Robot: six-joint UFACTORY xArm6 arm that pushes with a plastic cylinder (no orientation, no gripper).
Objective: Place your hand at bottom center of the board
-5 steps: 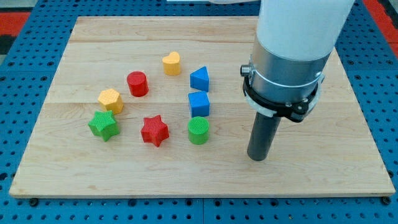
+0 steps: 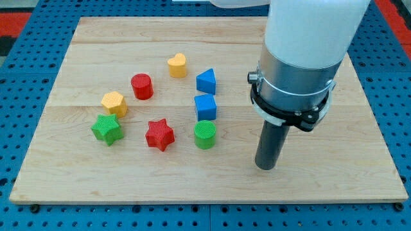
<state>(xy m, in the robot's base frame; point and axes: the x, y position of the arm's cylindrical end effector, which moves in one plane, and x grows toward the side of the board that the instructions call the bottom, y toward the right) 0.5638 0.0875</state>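
Note:
My tip (image 2: 264,167) rests on the wooden board (image 2: 115,179), right of centre and near the view's bottom. It touches no block. The nearest block is a green cylinder (image 2: 205,135), to the tip's left and slightly higher. Above that sit a blue cube (image 2: 205,106) and a blue triangular block (image 2: 206,81). A red star (image 2: 159,135) and a green star (image 2: 106,129) lie further left. A yellow hexagon (image 2: 114,102), a red cylinder (image 2: 142,86) and a yellow heart (image 2: 177,65) complete a ring of blocks.
The arm's large white and grey body (image 2: 302,58) hangs over the board's right part and hides it. Blue perforated table (image 2: 26,51) surrounds the board on all sides.
My tip has moved slightly toward the view's bottom. No block has moved.

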